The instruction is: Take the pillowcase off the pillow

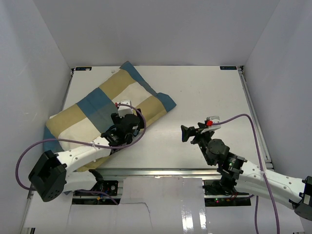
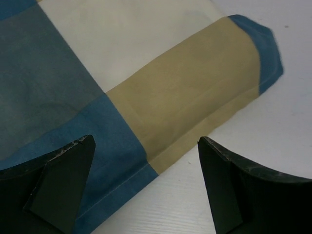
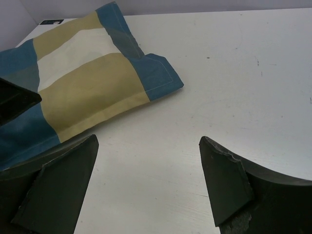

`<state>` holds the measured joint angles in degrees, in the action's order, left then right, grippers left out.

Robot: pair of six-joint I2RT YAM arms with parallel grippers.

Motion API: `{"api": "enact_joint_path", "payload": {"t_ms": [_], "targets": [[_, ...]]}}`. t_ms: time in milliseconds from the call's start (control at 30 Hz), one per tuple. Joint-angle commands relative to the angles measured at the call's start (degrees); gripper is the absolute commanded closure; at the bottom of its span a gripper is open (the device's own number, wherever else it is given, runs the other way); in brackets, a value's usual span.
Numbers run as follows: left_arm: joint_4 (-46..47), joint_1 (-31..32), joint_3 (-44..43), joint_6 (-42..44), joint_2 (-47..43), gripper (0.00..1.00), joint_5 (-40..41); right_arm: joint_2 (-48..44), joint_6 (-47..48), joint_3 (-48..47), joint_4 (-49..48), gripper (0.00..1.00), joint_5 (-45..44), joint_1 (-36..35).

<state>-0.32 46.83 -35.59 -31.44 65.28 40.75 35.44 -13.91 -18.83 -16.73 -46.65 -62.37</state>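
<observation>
The pillowcase (image 1: pixel 97 107), checked in tan, blue and cream with a blue border, lies slantwise on the left half of the table and looks filled. The pillow is hidden inside it. My left gripper (image 1: pixel 131 127) is open and empty just above the pillowcase's near long edge. In the left wrist view its left finger is over the blue cloth (image 2: pixel 170 97) and its right finger over bare table, with the gripper's middle (image 2: pixel 146 161) at the hem. My right gripper (image 1: pixel 187 133) is open and empty over bare table, right of the pillowcase (image 3: pixel 87 83).
The white table (image 1: pixel 209 87) is boxed in by white walls at the back and both sides. A metal rail (image 1: pixel 161 171) runs along the near edge. The pillowcase's right corner (image 1: pixel 168 102) points toward the table's middle.
</observation>
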Motion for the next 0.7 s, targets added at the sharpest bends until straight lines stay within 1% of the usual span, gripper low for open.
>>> {"api": "enact_joint_path", "payload": {"t_ms": [0, 133, 167, 233, 267, 367, 400, 433, 467, 500, 533, 567, 600, 633, 667], "targets": [[-9.5, -3.6, -4.8, -3.8, 5.1, 0.02, 2.6, -0.3, 0.1, -0.1, -3.5, 0.10, -1.2, -0.3], [-10.7, -9.0, -7.4, -3.5, 11.2, 0.02, -0.8, 0.7, -0.7, -0.9, -2.3, 0.10, -1.2, -0.3], [-10.7, -9.9, -7.8, -3.3, 13.9, 0.02, -2.9, 1.1, -0.8, -0.9, -2.2, 0.10, -1.2, -0.3], [-11.1, -12.4, -9.5, -3.0, 17.3, 0.02, -4.0, 1.6, -0.9, -1.4, -1.9, 0.10, -1.0, -0.3], [-11.5, -12.9, -10.0, -2.6, 21.2, 0.02, -4.7, 1.9, -0.9, -1.6, -1.6, 0.10, -1.0, -0.3], [-12.2, -14.1, -12.7, -1.6, 27.4, 0.02, -5.9, 2.3, -1.4, -2.5, -0.6, 0.10, -0.5, -0.3], [-12.6, -14.3, -13.7, -1.5, 31.4, 0.02, -8.2, 2.2, -1.4, -2.6, -0.4, 0.10, -0.2, -0.3], [-13.0, -14.7, -16.1, -1.2, 33.2, 0.02, -9.9, 2.1, -1.3, -2.8, -0.3, 0.10, 0.1, -0.3], [-13.1, -14.7, -17.1, -0.4, 36.1, 0.04, -11.4, 1.7, -1.3, -2.8, -0.1, 0.10, 0.5, -0.3], [-13.0, -14.7, -17.9, -0.1, 37.2, 0.08, -14.1, 1.6, -1.2, -2.7, -0.1, 0.10, 0.5, -0.3], [-12.7, -14.7, -19.1, 0.3, 37.8, 0.14, -15.6, 1.4, -1.2, -2.6, -0.1, 0.10, 0.6, -0.3], [-10.7, -14.5, -19.2, 1.0, 38.1, 0.42, -17.4, 1.0, -1.2, -2.4, -0.3, 0.10, 0.6, -0.3], [-9.6, -14.1, -19.2, 2.3, 38.2, 0.54, -19.1, 0.7, -1.1, -2.3, -0.4, 0.10, 0.6, -0.3], [-6.8, -12.7, -18.9, 3.2, 37.6, 0.62, -22.2, 0.3, -1.2, -2.2, -0.3, 0.10, 0.5, -0.3], [-5.3, -11.7, -18.9, 4.4, 37.3, 0.71, -23.6, 0.2, -1.3, -2.3, -0.2, 0.10, 0.4, -0.4]]}}
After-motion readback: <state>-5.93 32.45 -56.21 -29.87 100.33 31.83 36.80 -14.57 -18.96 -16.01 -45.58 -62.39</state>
